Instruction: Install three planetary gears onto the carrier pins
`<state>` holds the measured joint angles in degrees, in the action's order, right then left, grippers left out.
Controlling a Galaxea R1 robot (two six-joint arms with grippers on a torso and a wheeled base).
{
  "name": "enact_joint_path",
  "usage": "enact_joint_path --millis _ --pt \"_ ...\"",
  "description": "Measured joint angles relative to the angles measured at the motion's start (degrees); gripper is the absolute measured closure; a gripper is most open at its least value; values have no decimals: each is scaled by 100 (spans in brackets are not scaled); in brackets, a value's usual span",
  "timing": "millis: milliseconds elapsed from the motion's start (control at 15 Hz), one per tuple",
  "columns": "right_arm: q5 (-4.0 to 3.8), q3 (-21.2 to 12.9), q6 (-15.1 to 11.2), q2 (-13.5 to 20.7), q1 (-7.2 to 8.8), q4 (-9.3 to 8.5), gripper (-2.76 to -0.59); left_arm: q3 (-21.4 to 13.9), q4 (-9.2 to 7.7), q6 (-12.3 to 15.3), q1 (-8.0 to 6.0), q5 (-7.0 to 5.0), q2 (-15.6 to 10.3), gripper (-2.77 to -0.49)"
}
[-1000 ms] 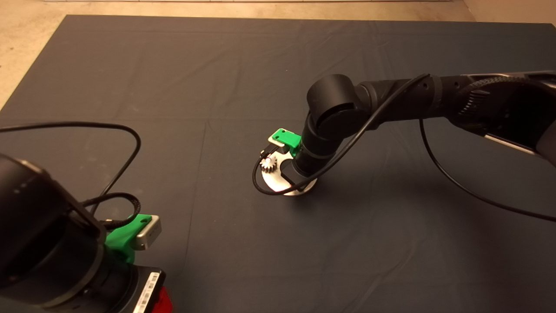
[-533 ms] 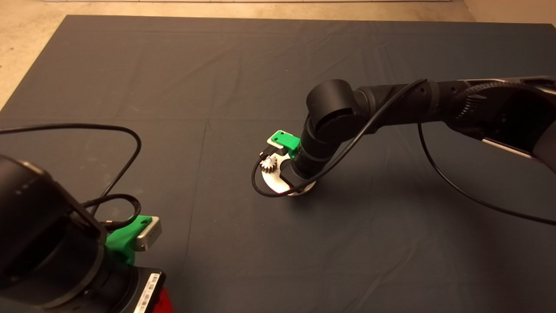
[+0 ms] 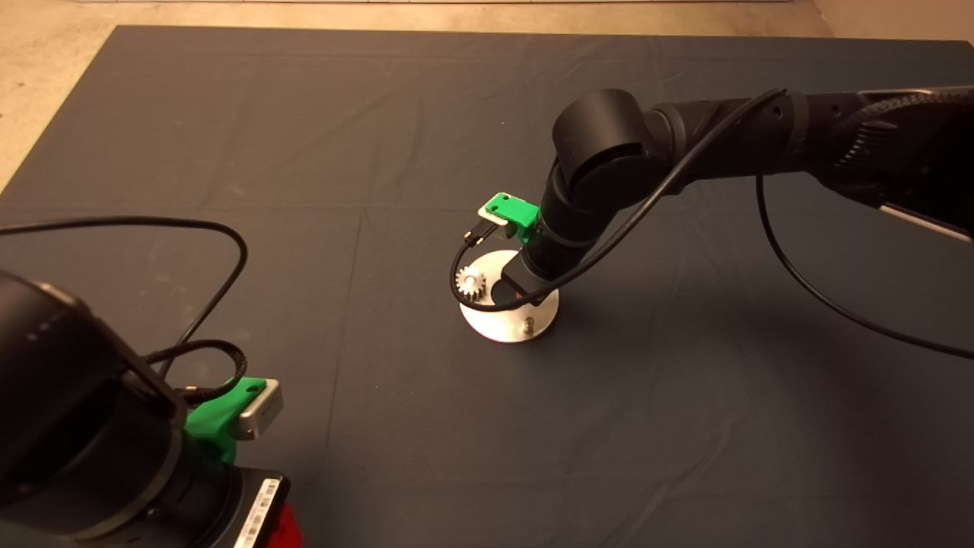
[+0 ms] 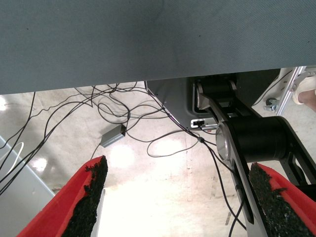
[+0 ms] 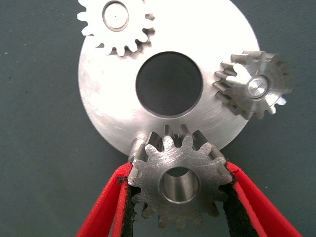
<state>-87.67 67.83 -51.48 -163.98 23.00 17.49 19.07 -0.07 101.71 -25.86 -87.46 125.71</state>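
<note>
While the right arm has lifted and drawn back from the disc (image 3: 494, 323) since half a second ago, its right gripper (image 5: 178, 183) keeps its red fingers (image 5: 106, 207) clamped on the third gear (image 5: 178, 180), whose bore is empty and open; in the right wrist view this gear hangs above the disc's edge, and the free pin (image 5: 139, 144) peeps out just beside it, not inside the bore; in the head view that bare pin (image 3: 526, 326) stands exposed on the near right of the disc, where the arm covered it a moment before; I judge the rise to be a re-aim rather than a finished placement, since the last gear is not seated. Two gears are already on their pins: one (image 5: 116, 22) at the far side of the disc, also visible in the head view (image 3: 471, 283), and another (image 5: 254, 85) overhanging the rim, its pin end shining in its centre; so the task stands at two of three, with the bore still to be lined up over the pin and lowered. No box or tray shows; the disc alone carries parts, namely those two gears and three pins around its empty centre hole (image 5: 169, 84). The left gripper (image 4: 177, 202) waits at the lower left, fingers spread and holding nothing, facing floor and cables beyond the mat (image 3: 304, 137).
</note>
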Motion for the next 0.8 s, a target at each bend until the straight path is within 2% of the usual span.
enact_joint_path --millis 200,333,533,667,800 --pt "-22 -91 -3 2 0 -76 -105 0 1 1 0 0 1 -204" --pt "-9 -187 -11 2 -2 -79 -105 0 0 0 0 0 0 -204" --pt "-4 -376 -25 72 -92 -83 -105 0 0 0 0 0 0 -204" --pt "-6 -427 -23 160 -274 -72 -105 0 0 0 0 2 1 -204" --pt "-35 -446 -25 227 -573 0 -105 0 0 0 1 0 0 -204"
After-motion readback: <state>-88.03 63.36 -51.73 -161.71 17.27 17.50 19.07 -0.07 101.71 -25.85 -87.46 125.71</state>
